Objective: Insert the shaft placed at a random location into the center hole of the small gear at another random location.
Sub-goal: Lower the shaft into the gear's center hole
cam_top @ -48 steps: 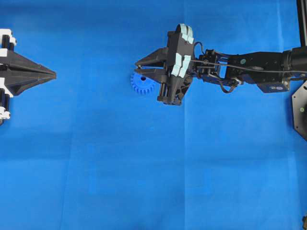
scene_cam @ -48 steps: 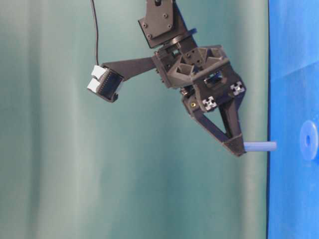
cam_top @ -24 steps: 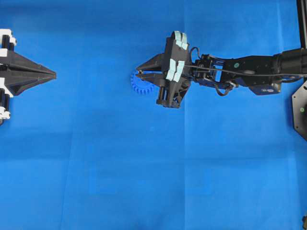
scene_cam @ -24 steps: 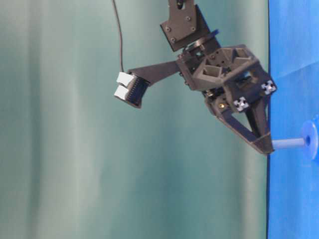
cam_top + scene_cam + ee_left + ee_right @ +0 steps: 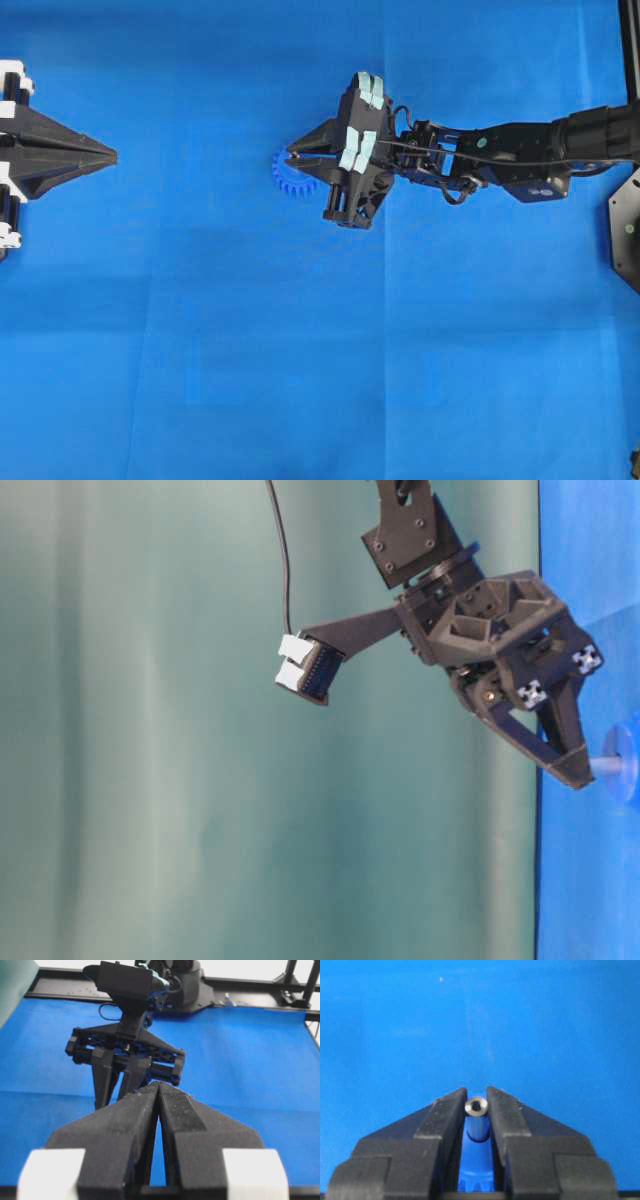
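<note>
The left gripper [image 5: 110,156] rests well to the left of the small gear [image 5: 290,176], its jaws pressed together on nothing. The gear lies on the blue mat [image 5: 300,350]. Directly above it, the right gripper [image 5: 291,157] is clamped narrowly on the shaft [image 5: 476,1120], whose lower end meets the gear's hub in the table-level view; the center hole itself is hidden. Doing this step well likely means keeping the shaft upright and pressing straight down, releasing only once it is seated. Counted: one shaft, one gear, two grippers.
</note>
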You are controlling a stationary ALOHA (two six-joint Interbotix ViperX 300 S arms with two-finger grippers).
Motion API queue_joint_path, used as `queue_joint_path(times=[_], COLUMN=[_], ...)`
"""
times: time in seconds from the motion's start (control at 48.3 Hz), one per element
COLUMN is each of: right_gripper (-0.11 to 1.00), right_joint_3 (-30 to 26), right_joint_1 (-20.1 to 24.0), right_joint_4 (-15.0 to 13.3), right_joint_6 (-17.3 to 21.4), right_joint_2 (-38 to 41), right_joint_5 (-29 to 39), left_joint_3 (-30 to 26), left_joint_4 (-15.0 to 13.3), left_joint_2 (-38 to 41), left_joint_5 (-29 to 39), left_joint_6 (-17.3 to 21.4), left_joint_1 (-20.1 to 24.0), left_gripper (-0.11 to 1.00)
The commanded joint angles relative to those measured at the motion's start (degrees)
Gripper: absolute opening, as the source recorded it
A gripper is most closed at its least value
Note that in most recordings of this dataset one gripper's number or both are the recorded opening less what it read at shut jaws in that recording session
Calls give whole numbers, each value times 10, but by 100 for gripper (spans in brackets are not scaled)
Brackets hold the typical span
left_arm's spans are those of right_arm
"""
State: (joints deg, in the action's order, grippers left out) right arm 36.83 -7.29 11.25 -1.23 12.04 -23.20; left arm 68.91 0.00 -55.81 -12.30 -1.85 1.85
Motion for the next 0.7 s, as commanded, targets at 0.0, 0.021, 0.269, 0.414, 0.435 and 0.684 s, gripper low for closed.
queue_joint_path(times=[0.0,0.021,0.269,0.414,0.435,0.684], right_gripper=[4,4,4,4,4,4], right_joint_3=[-4,-4,-2,-4,-4,-4], right_joint_1=[2,1,3,4,4,4], right_joint_4=[1,2,8,9,9,9], right_joint_6=[-1,-1,-1,-1,-1,-1], right_joint_2=[-8,-8,8,19,19,22], right_joint_5=[-6,-5,-9,-12,-13,-11], left_joint_3=[-4,-4,-4,-4,-4,-3], left_joint_4=[1,2,2,1,2,1], left_joint_2=[2,2,2,2,2,2], left_joint_5=[-3,-3,-3,-3,-3,-3], left_joint_6=[0,0,0,0,0,0], left_joint_1=[2,2,1,2,2,2], left_gripper=[0,0,0,0,0,0])
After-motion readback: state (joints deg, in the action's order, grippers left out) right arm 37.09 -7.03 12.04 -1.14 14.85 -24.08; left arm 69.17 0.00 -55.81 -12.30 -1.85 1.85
